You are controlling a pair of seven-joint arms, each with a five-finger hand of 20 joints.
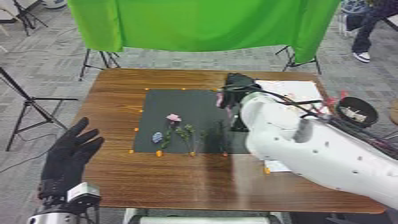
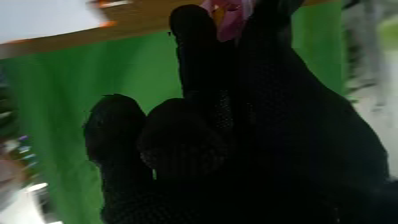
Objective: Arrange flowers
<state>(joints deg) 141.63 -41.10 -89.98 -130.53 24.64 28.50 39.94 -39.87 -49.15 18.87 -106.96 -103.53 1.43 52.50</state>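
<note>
The wooden surface carries the work, with a dark grey mat set left of its middle and nearer the far edge, presumably as a laying-out area. A white sheet is found by the far right corner, partly covered by the right arm. The left robot hand is noted over the left edge, spread and unloaded, judged to be parked clear of the work. The right robot hand is positioned over the mat's far right part, its fingertips pinched on a pink artificial flower; the grip is taken at the petals, where creasing or slipping is judged possible. A black round container with pale contents is observed at the right edge; whether it is borne by the surface cannot be told. On the mat's left half, a second pink bloom, leafy green stems and a blue flower head are laid, likely spaced for single pickup. Small orange markers are placed along the mat's border, probably for alignment.
</note>
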